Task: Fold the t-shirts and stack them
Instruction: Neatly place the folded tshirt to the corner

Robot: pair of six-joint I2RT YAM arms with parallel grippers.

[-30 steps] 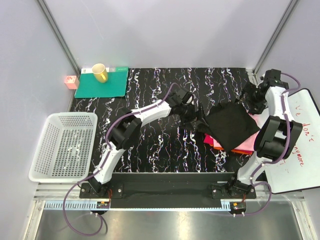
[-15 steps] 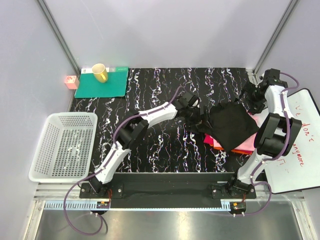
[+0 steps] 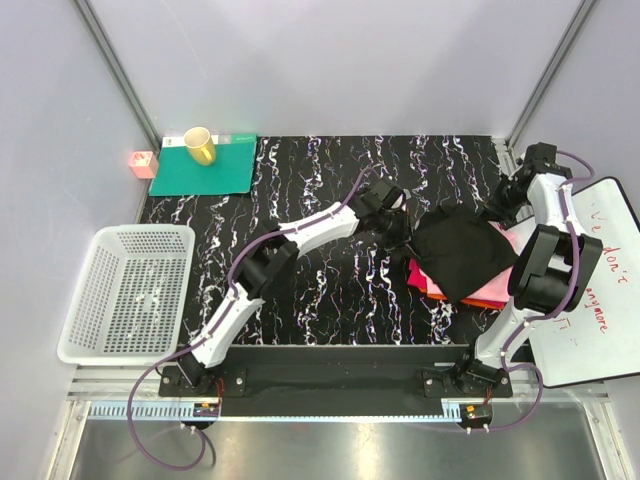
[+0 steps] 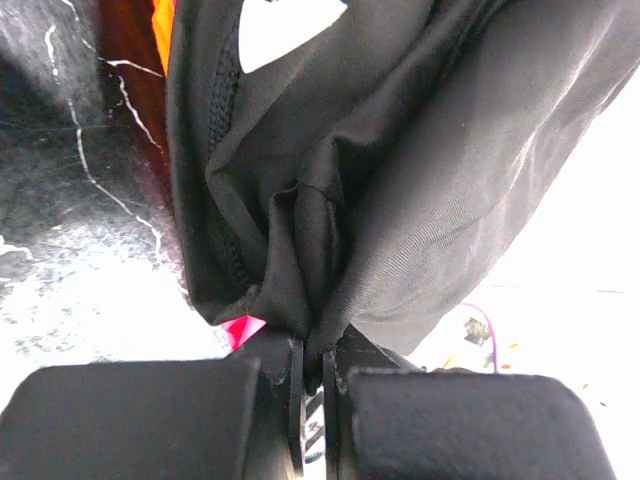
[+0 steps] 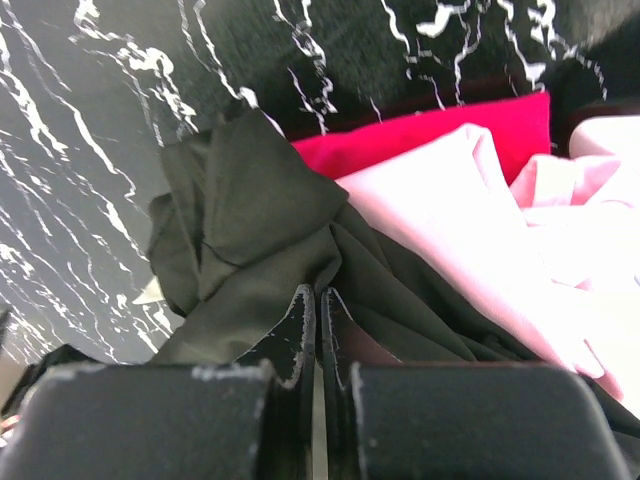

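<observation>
The black marbled table carries everything. A white basket sits at its left edge. A whiteboard lies at the right, with red handwriting only partly readable: "don'" and "more".

The black shirt is spread as a rough diamond on the right half of the table, over the stack. Of that stack, a pink shirt and a red one show under its near edge. An orange one shows there too. No lettering shows on the black cloth in any view.

A green mat lies at the far left corner, well apart from all this.

The left gripper is clamped on the black shirt's left corner, the cloth bunched into a fold between its jaws. The right gripper is pinched tight on the far right corner, and pink and red cloth lie just beyond it in its own camera.

The shirt's held span therefore runs left to right, rising slightly toward the far side, with one arm at each end. Neither arm is nearer, since both already have cloth. The stack lies directly below and toward the near side. The next move probably calls for settling the shirt squarely on the stack before either grip lets go.

A yellow cup stands on the mat.
</observation>
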